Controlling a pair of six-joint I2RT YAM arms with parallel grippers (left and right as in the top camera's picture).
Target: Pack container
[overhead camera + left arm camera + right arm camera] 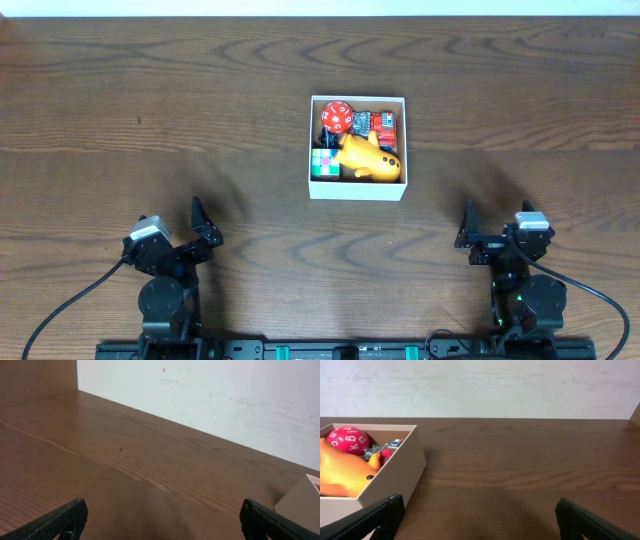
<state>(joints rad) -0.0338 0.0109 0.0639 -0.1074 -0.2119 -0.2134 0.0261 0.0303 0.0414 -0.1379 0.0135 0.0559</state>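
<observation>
Overhead view: the container [357, 190], a small square white-walled box, sits open-topped on the wooden table [120, 100], and both arms are on its near side.
Container contents: several toys are packed close together inside the walls.
Red die [336, 117]: a many-sided ball with white numerals in the container's far left corner.
Yellow-orange toy [366, 158]: a rounded, animal-like figure lying across the container's middle and near right. It touches the die and the cube.
Colour cube [324, 163]: a puzzle cube showing green and pink squares in the container's near left corner.
Red block toy [381, 127]: it sits in the container's far right corner and is partly covered by the yellow-orange toy. Its exact kind cannot be told.
Left gripper [162, 507]: it is well apart from the container, near and to the left of it. Its jaws are spread wide with nothing between them but bare table. Its wrist view catches only one corner of the container at the far right edge.
Right gripper [480, 510]: it is well apart from the container, near and to the right of it. Its black fingers [375, 517] are parted wide and hold nothing. Its wrist view shows the container's side wall to the left, with the die and the yellow-orange toy rising above the rim.
Cables [70, 300]: black leads curve away from each gripper on the side away from the container.
Backdrop: a pale wall [480, 385] rises beyond the table's far edge, past the container.
</observation>
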